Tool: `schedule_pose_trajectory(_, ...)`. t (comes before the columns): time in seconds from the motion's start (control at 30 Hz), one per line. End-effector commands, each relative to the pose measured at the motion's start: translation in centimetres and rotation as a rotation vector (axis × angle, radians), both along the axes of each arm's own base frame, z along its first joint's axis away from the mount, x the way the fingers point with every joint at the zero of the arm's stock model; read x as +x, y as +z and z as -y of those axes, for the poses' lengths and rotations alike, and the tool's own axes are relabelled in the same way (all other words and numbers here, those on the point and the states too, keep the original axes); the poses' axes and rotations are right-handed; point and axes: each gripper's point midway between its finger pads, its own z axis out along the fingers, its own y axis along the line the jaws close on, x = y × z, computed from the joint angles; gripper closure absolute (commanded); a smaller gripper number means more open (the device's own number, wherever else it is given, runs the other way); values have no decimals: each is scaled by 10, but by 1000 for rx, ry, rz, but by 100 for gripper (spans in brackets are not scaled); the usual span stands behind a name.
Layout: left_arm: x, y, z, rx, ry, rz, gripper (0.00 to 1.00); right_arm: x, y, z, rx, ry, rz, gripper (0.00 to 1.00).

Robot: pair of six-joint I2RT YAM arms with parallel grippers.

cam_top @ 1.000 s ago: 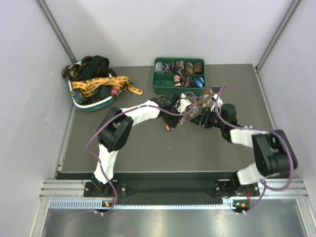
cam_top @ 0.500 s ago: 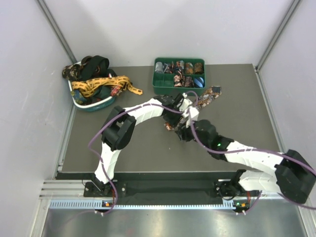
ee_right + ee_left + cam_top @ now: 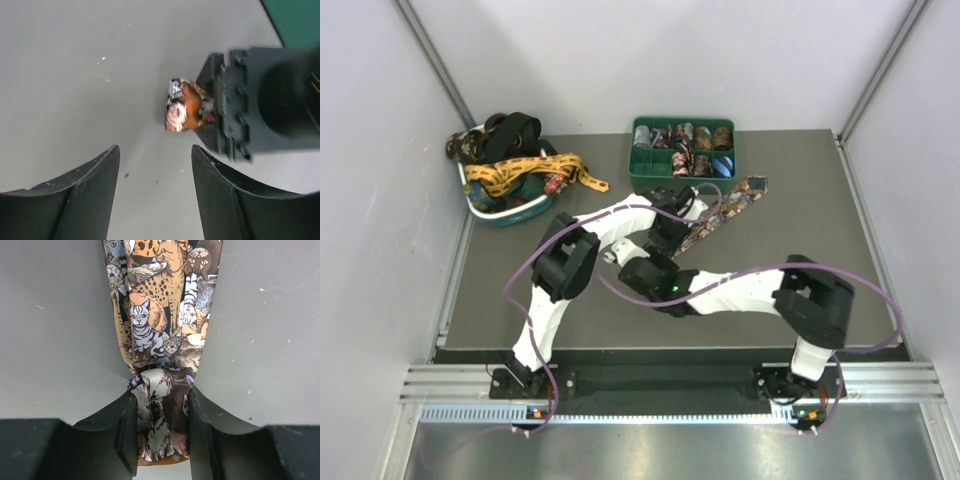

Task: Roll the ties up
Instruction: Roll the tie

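Observation:
A cat-patterned brown tie (image 3: 722, 210) lies as a strip on the grey mat, running from mid-table toward the back right. My left gripper (image 3: 666, 233) is shut on its folded near end. In the left wrist view that folded end (image 3: 161, 425) sits squeezed between the two black fingers (image 3: 127, 430) of the left gripper (image 3: 161, 396), and the strip (image 3: 160, 300) runs straight away from them. My right gripper (image 3: 633, 263) is low over the mat just left of the left gripper, open and empty (image 3: 155, 150). It looks at the held tie end (image 3: 181, 106) from a short gap.
A green compartment tray (image 3: 638, 178) holding several rolled ties stands at the back centre. A teal basket (image 3: 510, 216) heaped with loose ties (image 3: 520, 165) sits at the back left. White walls close in the mat on three sides. The right forearm (image 3: 740, 290) lies across the mat's front.
The right arm has swung left from beside the tie to in front of the left gripper, and its jaws have widened. The tie strip still lies as before on the mat. The left gripper keeps its hold.

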Motion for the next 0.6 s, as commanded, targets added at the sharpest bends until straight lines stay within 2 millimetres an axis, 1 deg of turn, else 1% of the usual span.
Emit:
schedule_pose_trajectory(0.0,-71,-57,-62,292,5,-302,69,8,7,8,-160,-62,69,40)
schedule_pose_trajectory(0.03,-71,-57,-63,296,4,-304,69,13,7,3,-181,-79,81,40)
schedule_pose_trajectory(0.1,-72,-56,-64,307,4,-309,69,13,4,1,-230,-80,85,40)
schedule_pose_trajectory(0.13,-73,-55,-64,309,6,-314,69,16,3,-3,-249,-89,98,40)
schedule_pose_trajectory(0.2,-73,-55,-63,308,8,-321,69,19,0,-3,-296,-96,102,41)
schedule_pose_trajectory(0.23,-73,-55,-63,309,8,-324,69,22,-1,-7,-321,-111,120,40)
schedule_pose_trajectory(0.27,-73,-54,-62,312,9,-328,69,23,-4,-4,-363,-116,117,41)
schedule_pose_trajectory(0.33,-76,-53,-64,327,8,-343,69,29,-7,-10,-410,-137,137,41)
schedule_pose_trajectory(0.5,-77,-50,-67,355,18,-358,69,33,-17,-16,-490,-146,138,41)
schedule_pose_trajectory(0.57,-82,-51,-69,370,14,-380,69,35,-23,-16,-528,-153,140,41)
